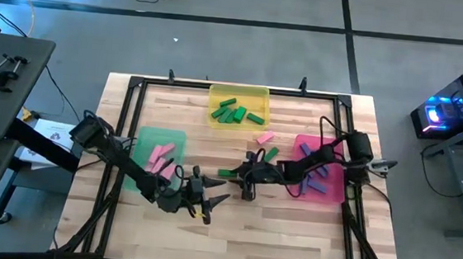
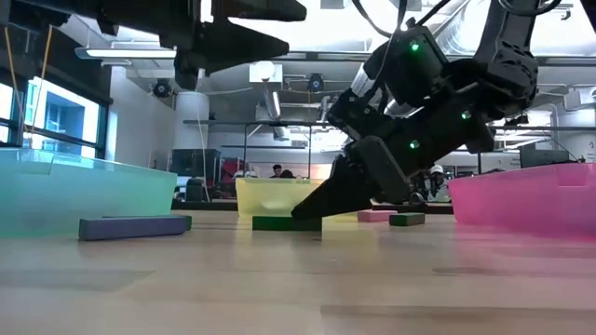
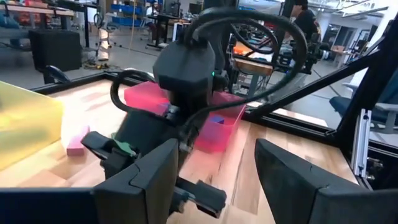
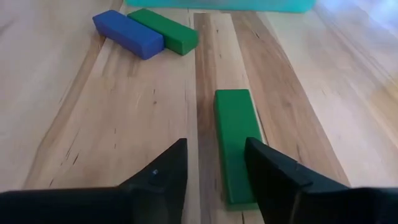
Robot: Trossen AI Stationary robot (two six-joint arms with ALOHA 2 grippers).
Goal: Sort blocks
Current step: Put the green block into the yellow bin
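Green block [image 4: 235,140] lies on the wooden table [image 4: 112,124] between the spread right gripper [image 4: 214,165].

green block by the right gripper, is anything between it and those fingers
Nothing visible. In the right wrist view the green block lies flat on bare wood, and the right gripper stands open around its near end. The blue block and another green block lie well beyond it.

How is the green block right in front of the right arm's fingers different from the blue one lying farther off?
The green block lies alone on the bare table, its near end between the right gripper fingers; the blue block lies farther off, side by side with another green block. The green block points away from the camera, the blue one slants across. Both are same-shaped bars lying flat.
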